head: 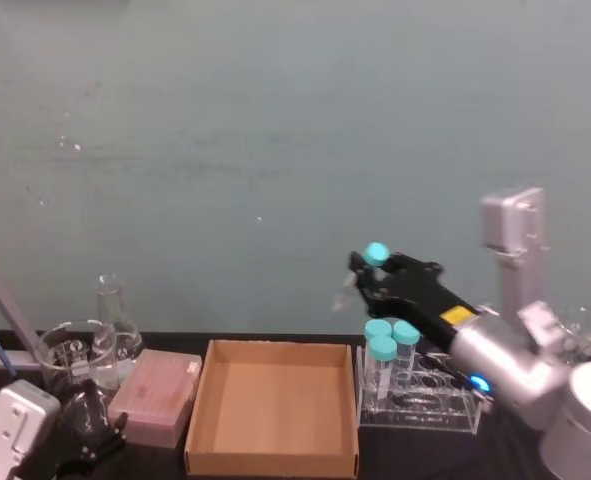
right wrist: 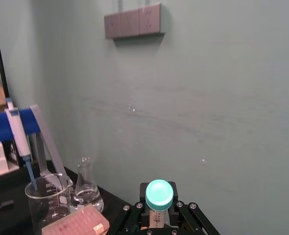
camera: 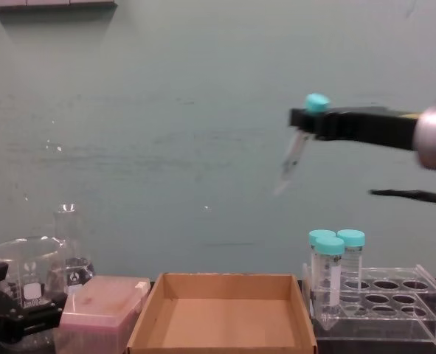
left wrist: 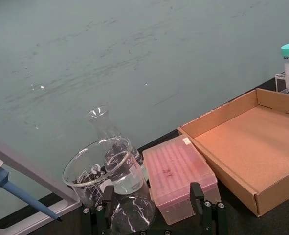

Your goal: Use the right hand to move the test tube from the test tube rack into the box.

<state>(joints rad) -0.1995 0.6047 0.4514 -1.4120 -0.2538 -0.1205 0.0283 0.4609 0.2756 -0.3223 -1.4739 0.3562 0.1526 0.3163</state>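
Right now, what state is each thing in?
Test tube: capped, tilted, held high in the air.
Right gripper: shut on the test tube.
Rack: holds three capped tubes; other holes empty.
Box: open, empty.
Left gripper: open, low by the beaker.
Pink box: lid shut.

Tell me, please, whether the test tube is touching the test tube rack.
Apart. The chest view shows the test tube gripped by the right end effector, tilted, high above the test tube rack, with bare wall between them.
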